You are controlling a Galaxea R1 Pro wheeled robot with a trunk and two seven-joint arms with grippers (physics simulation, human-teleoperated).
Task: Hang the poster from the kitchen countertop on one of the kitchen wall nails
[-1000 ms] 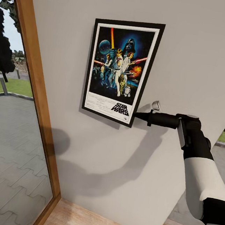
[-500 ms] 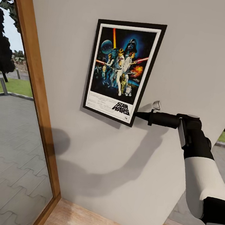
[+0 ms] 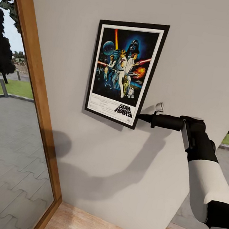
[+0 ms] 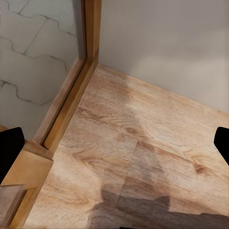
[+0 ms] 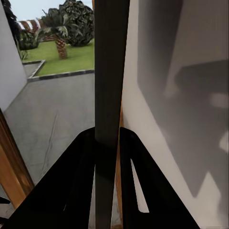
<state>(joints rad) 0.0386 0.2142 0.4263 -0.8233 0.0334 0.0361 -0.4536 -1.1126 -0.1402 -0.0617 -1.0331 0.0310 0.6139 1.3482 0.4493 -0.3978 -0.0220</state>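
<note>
One poster (image 3: pixel 124 72), one step left, by the look of it: the framed Star Wars sheet is held tilted just off the pale grey wall (image 3: pixel 193 59), high up and right of the wooden window frame (image 3: pixel 36 83), while the right tool (image 3: pixel 140 116) pinches its lower right corner. The lift from the worktop and the carry across the kitchen appear done; what remains is confirming the frame has caught a nail and letting go. No nail is visible, presumably hidden behind the frame, so whether the poster would hang unaided cannot be judged.

The right wrist view supplies what the head camera lacks: the poster's dark edge (image 5: pixel 109 95) seen end-on, clamped between two black fingers (image 5: pixel 78 181) closed tight against it, with the wall beside it and garden beyond the glass. The left wrist view looks down on the wood floor (image 4: pixel 143 152) at the wall's foot, the left tool's tips (image 4: pixel 10 152) set wide apart and holding nothing.
</note>
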